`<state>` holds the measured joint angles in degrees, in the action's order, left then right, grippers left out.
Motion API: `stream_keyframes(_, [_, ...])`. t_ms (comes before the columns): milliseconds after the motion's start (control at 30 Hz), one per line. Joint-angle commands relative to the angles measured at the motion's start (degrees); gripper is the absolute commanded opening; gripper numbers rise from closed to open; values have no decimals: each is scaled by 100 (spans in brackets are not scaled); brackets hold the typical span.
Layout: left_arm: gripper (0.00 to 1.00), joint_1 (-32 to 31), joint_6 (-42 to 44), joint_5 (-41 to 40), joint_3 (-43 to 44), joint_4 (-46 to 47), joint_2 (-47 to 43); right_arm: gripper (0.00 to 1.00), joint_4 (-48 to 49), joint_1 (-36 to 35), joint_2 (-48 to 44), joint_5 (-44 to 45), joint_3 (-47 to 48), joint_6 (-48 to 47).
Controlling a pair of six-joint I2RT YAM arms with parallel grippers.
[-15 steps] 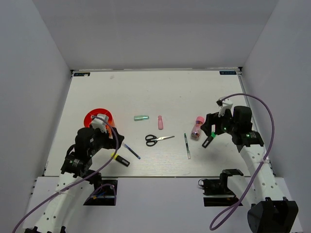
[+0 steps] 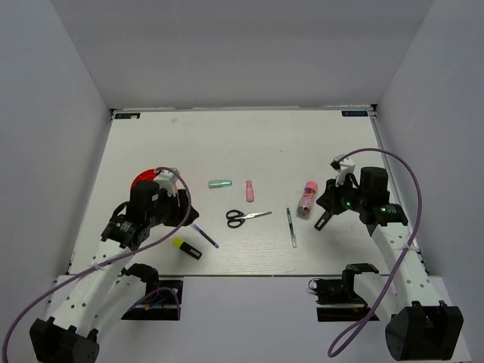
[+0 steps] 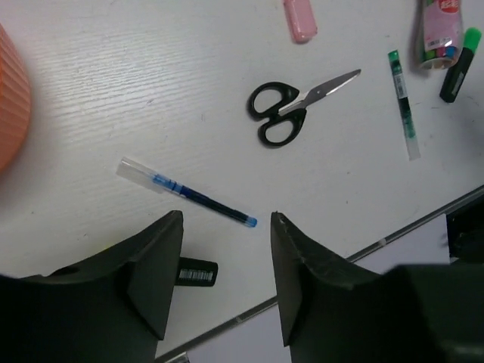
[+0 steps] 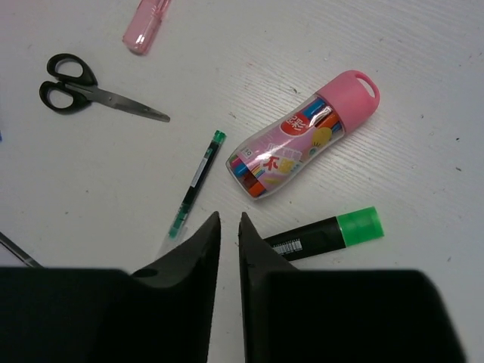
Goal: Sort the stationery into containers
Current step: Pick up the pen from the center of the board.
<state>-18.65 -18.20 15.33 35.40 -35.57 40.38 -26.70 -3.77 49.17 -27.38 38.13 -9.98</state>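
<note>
Black-handled scissors (image 2: 246,218) lie mid-table, with a blue pen (image 2: 205,236) and a yellow-capped marker (image 2: 187,248) to their left. My left gripper (image 2: 178,214) is open and empty, hovering above the pen (image 3: 189,195) and the marker's black end (image 3: 198,272). The orange-red cup (image 2: 142,182) is partly hidden behind that arm. A mint stick (image 2: 220,184) and pink bottle (image 2: 249,190) lie farther back. My right gripper (image 2: 327,203) is shut and empty (image 4: 228,218), above the green-capped marker (image 4: 325,234), near the pink-capped tube (image 4: 302,147) and dark pen (image 4: 195,189).
The table's near edge (image 3: 318,280) runs just below my left fingers. The cup's ribbed wall (image 3: 11,106) shows at the left of the left wrist view. White walls enclose the table on three sides.
My left arm has swung forward and now covers more of the orange-red cup. My right arm has shifted slightly. No stationery has moved.
</note>
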Motion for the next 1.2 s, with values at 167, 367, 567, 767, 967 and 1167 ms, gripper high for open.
stream_keyframes(167, [10, -1428, -1980, -2147, 1285, -1733, 1700, 49, -37, 8, -4, 267, 335, 172])
stream_keyframes(367, [35, -2546, -4102, -3747, 1259, -1830, 2517, 52, -46, 8, -74, 417, 371, 242])
stream_keyframes(567, [59, -2740, -4974, -4275, 1250, -1682, 2914, 55, -55, -1, -127, 391, 388, 242])
stream_keyframes(767, [58, -2442, -5563, -3986, 671, -926, 3028, 55, -81, -1, -171, 435, 397, 251])
stream_keyframes(967, [56, -2274, -6160, -3836, 468, -583, 3248, 55, -99, -1, -197, 452, 397, 251])
stream_keyframes(1167, [55, -2178, -6222, -3783, 626, -442, 3599, 55, -99, -1, -180, 479, 406, 242])
